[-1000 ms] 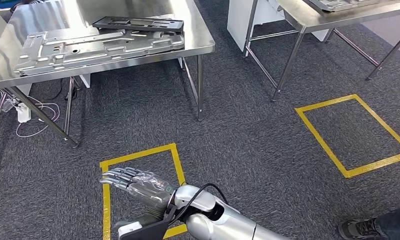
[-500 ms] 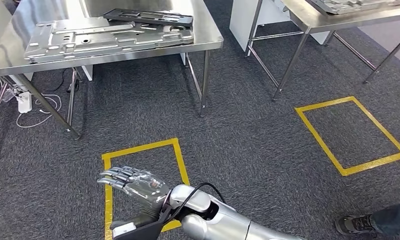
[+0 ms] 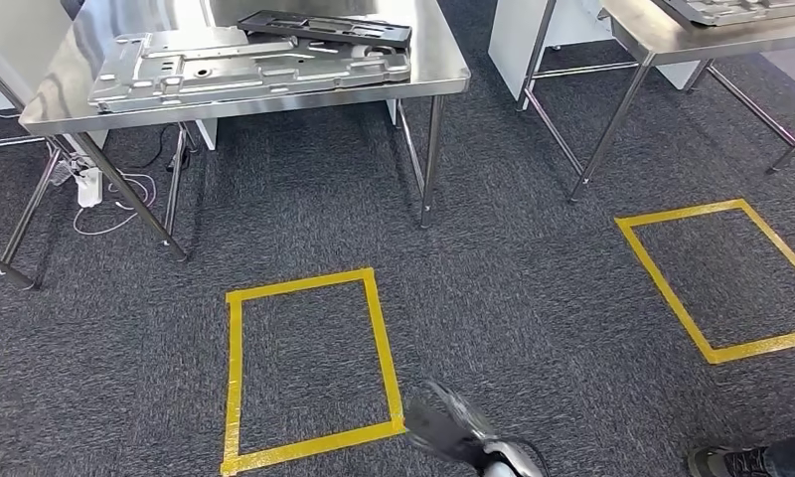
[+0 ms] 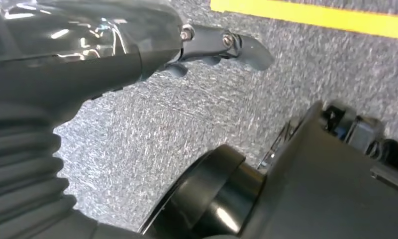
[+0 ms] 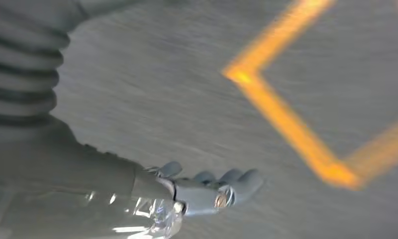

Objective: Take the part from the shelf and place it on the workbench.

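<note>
Part (image 3: pixel 249 68) lies flat on the steel table (image 3: pixel 443 75). Right hand (image 5: pixel 207 191) and left hand (image 4: pixel 137 45) hang over carpet near yellow floor tape (image 3: pixel 379 328), fingers loosely spread, holding nothing.

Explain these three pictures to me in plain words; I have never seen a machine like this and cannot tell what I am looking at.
This is a two-legged humanoid robot with two arms, each ending in a many-fingered hand. The wide picture is its own head view, looking forward and down at a grey carpeted floor marked with yellow tape squares. Ahead stands a steel workbench with a large silver metal panel lying on it and a black frame part behind that. A person's shoe shows at the lower right.

The other two pictures come from cameras at the wrists, turned at odd angles and pointing at the floor. One shows the left hand, the other, blurred, the right hand, which also shows in the head view. Both hands hold nothing; how far the left hand's fingers are spread is hard to tell.
</note>
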Controlling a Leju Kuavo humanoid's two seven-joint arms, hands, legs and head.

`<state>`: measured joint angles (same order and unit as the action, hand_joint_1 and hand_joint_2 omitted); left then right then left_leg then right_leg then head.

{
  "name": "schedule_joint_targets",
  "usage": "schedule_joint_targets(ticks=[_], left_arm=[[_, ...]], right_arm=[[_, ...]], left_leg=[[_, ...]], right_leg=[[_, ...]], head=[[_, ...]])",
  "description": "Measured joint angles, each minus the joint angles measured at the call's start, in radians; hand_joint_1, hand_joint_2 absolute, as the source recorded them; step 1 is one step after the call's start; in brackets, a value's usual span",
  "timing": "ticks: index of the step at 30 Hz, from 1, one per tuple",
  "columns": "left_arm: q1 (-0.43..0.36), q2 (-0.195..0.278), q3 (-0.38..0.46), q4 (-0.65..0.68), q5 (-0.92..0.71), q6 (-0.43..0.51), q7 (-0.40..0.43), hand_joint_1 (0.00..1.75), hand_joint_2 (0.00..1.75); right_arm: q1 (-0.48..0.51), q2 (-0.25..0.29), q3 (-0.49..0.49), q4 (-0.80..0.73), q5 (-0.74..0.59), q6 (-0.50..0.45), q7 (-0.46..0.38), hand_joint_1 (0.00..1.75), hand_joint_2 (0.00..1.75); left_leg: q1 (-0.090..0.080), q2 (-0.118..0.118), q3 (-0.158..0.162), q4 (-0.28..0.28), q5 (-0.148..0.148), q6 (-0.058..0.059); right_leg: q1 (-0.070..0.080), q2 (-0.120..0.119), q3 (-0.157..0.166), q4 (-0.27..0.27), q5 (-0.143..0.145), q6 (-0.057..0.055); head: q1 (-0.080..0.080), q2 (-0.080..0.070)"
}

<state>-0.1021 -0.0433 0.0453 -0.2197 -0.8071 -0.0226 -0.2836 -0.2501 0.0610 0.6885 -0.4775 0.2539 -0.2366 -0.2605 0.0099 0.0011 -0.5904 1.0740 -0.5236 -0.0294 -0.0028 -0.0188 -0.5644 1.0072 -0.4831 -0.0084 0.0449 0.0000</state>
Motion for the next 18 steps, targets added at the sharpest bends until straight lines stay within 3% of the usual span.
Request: schedule_joint_targets(ticks=[3,4,5,6,8,10,14,15,18], left_arm=[[-0.001,0.004,0.005,0.0,0.007,-0.003,0.008,0.0,1.75],[-0.002,0.005,0.008,0.0,0.009,-0.005,0.013,0.0,1.75],[-0.003,0.005,0.011,0.0,0.01,-0.008,0.02,0.0,1.75],[-0.003,0.005,0.013,0.0,0.011,-0.012,0.03,0.0,1.75],[0.002,0.006,0.016,0.001,0.014,-0.02,0.049,0.0,1.75],[0.004,0.006,0.02,0.003,0.016,-0.026,0.058,0.0,1.75],[0.002,0.004,0.029,0.004,0.02,-0.029,0.059,0.0,1.75],[0.001,0.004,0.03,0.004,0.021,-0.029,0.059,0.0,1.75],[-0.002,0.003,0.032,0.004,0.017,-0.029,0.067,0.0,1.75]], right_arm=[[0.042,-0.021,-0.054,0.091,-0.013,-0.008,0.088,0.0,1.75],[0.056,-0.027,-0.068,0.119,-0.019,-0.007,0.127,0.0,1.75],[0.071,-0.032,-0.081,0.143,-0.027,-0.003,0.168,0.0,1.75],[0.089,-0.036,-0.094,0.165,-0.038,0.002,0.211,0.0,1.75],[0.121,-0.045,-0.121,0.198,-0.057,0.013,0.273,0.0,1.75],[0.137,-0.052,-0.144,0.22,-0.068,0.02,0.285,0.0,1.75],[0.158,-0.053,-0.172,0.25,-0.073,0.026,0.279,0.0,1.75],[0.161,-0.052,-0.176,0.255,-0.073,0.028,0.276,0.0,1.75],[0.163,-0.052,-0.184,0.264,-0.073,0.042,0.257,0.0,1.75]], left_leg=[[0.002,0.0,-0.065,0.176,-0.094,-0.005],[0.003,0.0,-0.077,0.22,-0.108,-0.006],[0.004,0.001,-0.074,0.229,-0.104,-0.008],[0.006,0.001,-0.052,0.198,-0.082,-0.009],[0.011,0.001,0.016,0.071,-0.026,-0.012],[0.013,-0.001,0.054,-0.016,-0.007,-0.009],[0.009,-0.007,0.049,-0.026,-0.009,0.01],[0.01,-0.006,0.048,-0.027,-0.006,0.016],[0.01,-0.002,0.042,-0.028,0.0,0.026]], right_leg=[[-0.002,-0.005,-0.002,-0.001,0.003,-0.006],[-0.002,-0.004,-0.002,0.0,0.003,-0.007],[-0.003,-0.004,-0.002,0.001,0.003,-0.007],[-0.005,-0.004,-0.001,0.002,0.003,-0.006],[-0.006,-0.002,-0.004,0.011,0.0,0.001],[-0.004,0.003,-0.016,0.024,-0.002,0.013],[-0.007,0.004,-0.027,0.037,-0.005,0.03],[-0.009,0.004,-0.036,0.058,-0.022,0.033],[-0.01,0.005,-0.093,0.194,-0.106,0.037]], head=[[-0.023,0.0],[-0.03,0.0],[-0.036,0.0],[-0.042,0.0],[-0.052,0.0],[-0.058,0.0],[-0.044,0.0],[-0.039,0.0],[-0.021,0.0]])
